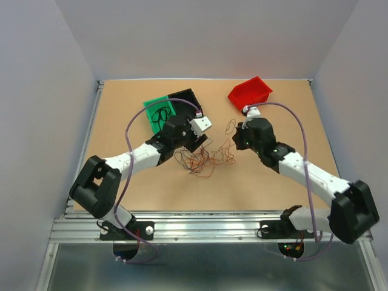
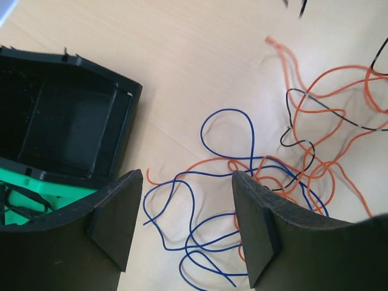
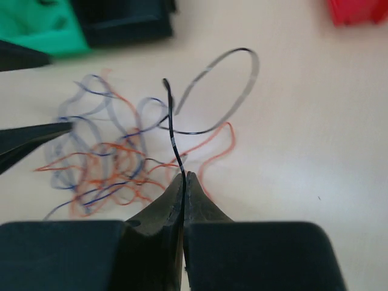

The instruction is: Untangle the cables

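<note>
Right gripper (image 3: 183, 177) pinches 1 black cable (image 3: 171, 124); cables (image 1: 203, 159) lie tangled.

**Setting: robotics laboratory, enclosed tabletop test cell.**

Plain pale walls (image 1: 206, 36) close in the far side and both flanks. The tan board surface (image 1: 121, 188) is framed by grooved aluminium rails (image 1: 200, 227) along the near edge and the left side. A left arm (image 1: 136, 159) and a right arm (image 1: 303, 170), both white and black, are bolted by their bases at the near rails, where small lights glow. Lavender cords (image 1: 127, 142) loop loosely along each arm. The only goods are trial props: a green bin (image 1: 159, 109) touching a black bin (image 1: 185, 97), a red bin (image 1: 250, 92) apart at the far right, all moulded plastic, and a loose heap of thin cables (image 1: 203, 159) in orange, blue and black.
</note>
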Robot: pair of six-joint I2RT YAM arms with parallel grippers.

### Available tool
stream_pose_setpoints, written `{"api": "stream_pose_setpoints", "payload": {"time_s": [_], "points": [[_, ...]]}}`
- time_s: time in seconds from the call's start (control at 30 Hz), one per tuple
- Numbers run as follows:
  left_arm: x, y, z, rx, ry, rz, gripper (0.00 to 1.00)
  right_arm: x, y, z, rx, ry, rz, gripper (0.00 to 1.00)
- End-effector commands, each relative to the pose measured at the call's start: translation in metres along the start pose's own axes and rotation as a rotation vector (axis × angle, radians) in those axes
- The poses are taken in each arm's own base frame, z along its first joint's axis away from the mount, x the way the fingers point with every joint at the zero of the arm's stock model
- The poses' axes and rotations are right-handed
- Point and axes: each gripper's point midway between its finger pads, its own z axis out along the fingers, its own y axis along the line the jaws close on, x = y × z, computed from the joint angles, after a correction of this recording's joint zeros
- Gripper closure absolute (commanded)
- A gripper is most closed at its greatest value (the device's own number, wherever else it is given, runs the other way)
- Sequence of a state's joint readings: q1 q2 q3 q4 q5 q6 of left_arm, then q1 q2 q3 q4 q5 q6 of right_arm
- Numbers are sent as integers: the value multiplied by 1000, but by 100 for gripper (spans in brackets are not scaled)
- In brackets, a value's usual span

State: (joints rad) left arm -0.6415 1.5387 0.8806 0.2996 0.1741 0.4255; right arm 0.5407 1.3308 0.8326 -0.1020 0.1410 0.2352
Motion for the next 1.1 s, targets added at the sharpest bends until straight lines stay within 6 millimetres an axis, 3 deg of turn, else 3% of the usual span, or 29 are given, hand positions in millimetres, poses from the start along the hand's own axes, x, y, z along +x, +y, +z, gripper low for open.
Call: {"api": "stream_pose_setpoints", "payload": {"time_s": [0.0,0.1,0.33,0.43,0.53,1.07], "points": [[-51,7,-29,20,-202,-12,28,-42,65,-58,-409,-239,-65,99],[-69,6,-48,70,-295,-13,28,-37,86,-81,-554,-257,-112,99],[-93,-9,-90,260,-461,-23,19,-27,107,-90,-683,-249,-205,99],[-92,-20,-95,318,-478,-1,15,-26,114,-92,-718,-250,-221,99],[-94,-19,-95,315,-490,-1,13,-23,125,-94,-767,-246,-247,99],[-87,-62,-105,589,-509,46,13,-20,148,-89,-810,-231,-290,99]]}}
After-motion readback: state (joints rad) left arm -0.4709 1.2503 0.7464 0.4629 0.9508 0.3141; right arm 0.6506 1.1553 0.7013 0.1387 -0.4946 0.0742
